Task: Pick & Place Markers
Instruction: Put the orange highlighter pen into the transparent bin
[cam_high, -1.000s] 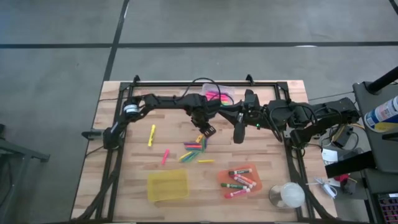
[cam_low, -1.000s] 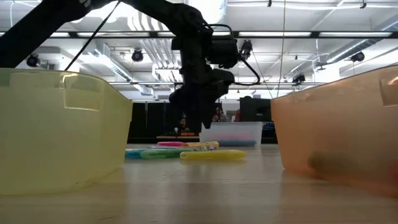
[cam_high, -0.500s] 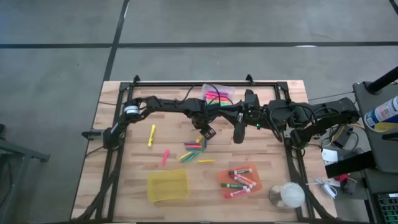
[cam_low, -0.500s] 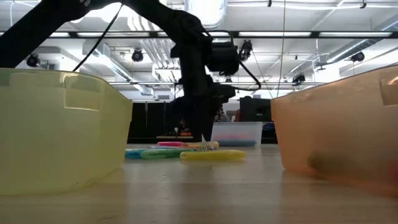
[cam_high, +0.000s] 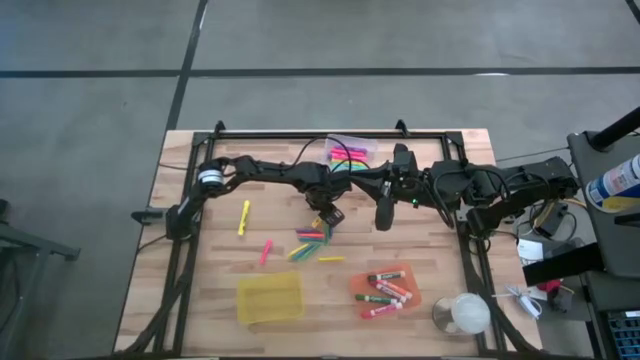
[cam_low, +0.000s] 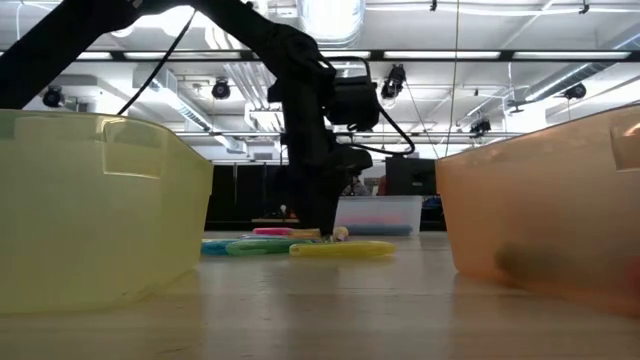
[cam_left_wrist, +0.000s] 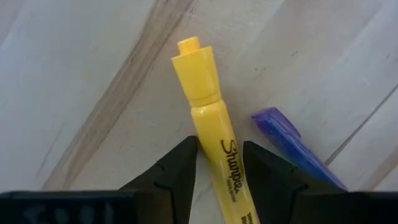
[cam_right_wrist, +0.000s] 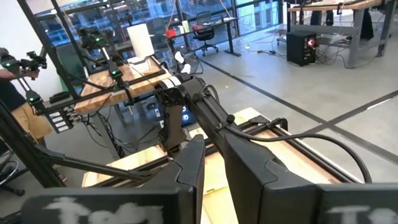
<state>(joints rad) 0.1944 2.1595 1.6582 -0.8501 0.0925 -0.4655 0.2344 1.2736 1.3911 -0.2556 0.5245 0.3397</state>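
Observation:
My left gripper (cam_high: 328, 215) is down at the far end of a pile of markers (cam_high: 312, 240) in the middle of the table. It is open around a yellow highlighter (cam_left_wrist: 211, 118) that lies flat on the wood, and a purple marker (cam_left_wrist: 292, 149) lies just beside it. In the low view the left gripper (cam_low: 325, 230) reaches the table top behind a yellow marker (cam_low: 340, 249). My right gripper (cam_high: 383, 215) hangs shut and empty to the right of the pile. My left gripper has the yellow highlighter's barrel (cam_left_wrist: 219, 144), just behind the cap, between its two open fingers (cam_left_wrist: 183, 163). The fingers come from above, pointing down, and lie across the marker. The highlighter lies flat on the table.
Loose yellow (cam_high: 243, 217), pink (cam_high: 266, 250) and yellow (cam_high: 331, 259) markers lie left of and near the pile. A clear bin (cam_high: 350, 153) with neon markers stands at the far edge. A yellow bin (cam_high: 269, 297) and an orange bin (cam_high: 388, 290) with white-barrelled markers stand near the front.
My left gripper has gone down to the table top at the far end of the marker pile, shifting slightly toward the table's left and near edge. The markers lie as before.

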